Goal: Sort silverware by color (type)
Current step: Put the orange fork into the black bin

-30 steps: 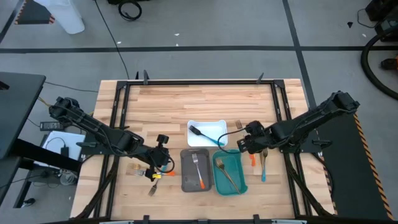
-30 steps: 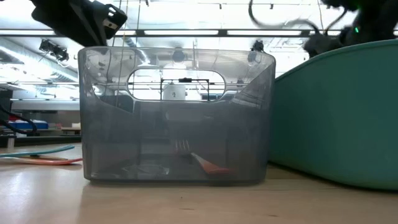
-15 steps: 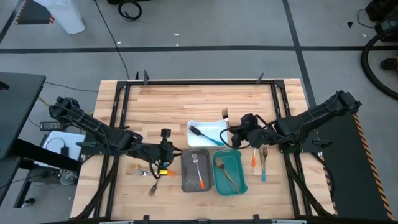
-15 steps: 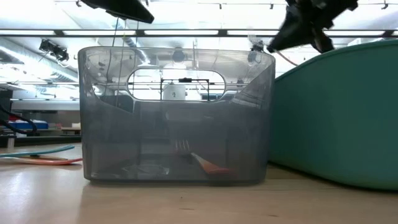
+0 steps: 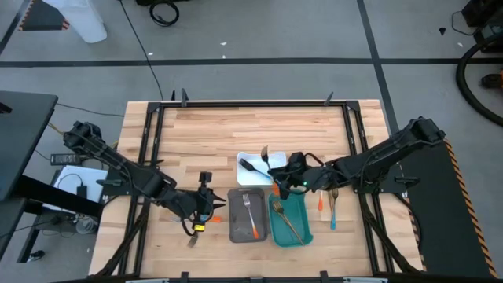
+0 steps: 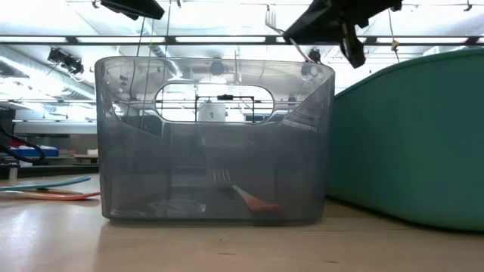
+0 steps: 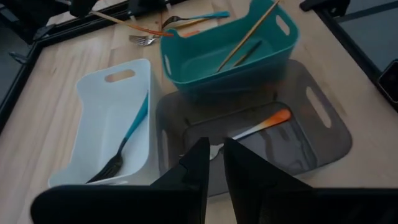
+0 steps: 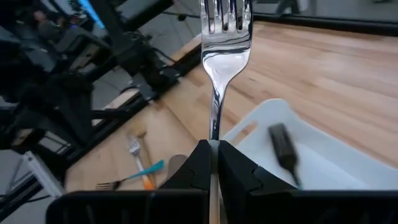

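Carrying a silver fork (image 8: pixel 224 50) pinched upright, the right gripper (image 5: pixel 284 177) hovers between white tray (image 5: pixel 277 159) and teal tray (image 5: pixel 302 228); match handle colour first, lower gently, release.

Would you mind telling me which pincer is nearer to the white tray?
The right pincer, holding a fork at the white tray's near edge; the left pincer sits beside the grey tray.

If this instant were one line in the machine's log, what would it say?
right end effector: shut on fork, above white tray | left end effector: near grey tray
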`<state>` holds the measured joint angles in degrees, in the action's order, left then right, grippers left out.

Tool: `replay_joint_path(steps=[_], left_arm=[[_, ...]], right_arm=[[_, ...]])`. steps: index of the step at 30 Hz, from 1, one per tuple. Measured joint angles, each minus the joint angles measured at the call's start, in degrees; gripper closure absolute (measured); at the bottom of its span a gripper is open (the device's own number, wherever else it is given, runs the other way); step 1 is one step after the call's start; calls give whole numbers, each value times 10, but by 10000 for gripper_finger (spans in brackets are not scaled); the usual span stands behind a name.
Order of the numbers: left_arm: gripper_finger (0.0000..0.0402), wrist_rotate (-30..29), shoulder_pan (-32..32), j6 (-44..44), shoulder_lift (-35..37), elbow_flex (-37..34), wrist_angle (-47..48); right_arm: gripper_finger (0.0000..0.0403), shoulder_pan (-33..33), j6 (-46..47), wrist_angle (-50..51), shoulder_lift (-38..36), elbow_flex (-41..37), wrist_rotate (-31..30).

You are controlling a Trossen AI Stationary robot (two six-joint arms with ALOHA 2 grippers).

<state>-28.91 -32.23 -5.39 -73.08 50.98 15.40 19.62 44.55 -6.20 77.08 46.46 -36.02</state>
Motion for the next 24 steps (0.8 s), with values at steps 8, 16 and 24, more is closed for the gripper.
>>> replay_joint_path(steps=[8,16,24], left_arm=[[347,0,-9,0,0,0,6],[347,0,-9,0,0,0,15],[347,0,-9,0,0,0,24]], right_arm=[[381,-6,-13,-63,40,0,27],[381,-7,-18,-141,89,2,52],[381,-6,-48,-131,152,76,77]])
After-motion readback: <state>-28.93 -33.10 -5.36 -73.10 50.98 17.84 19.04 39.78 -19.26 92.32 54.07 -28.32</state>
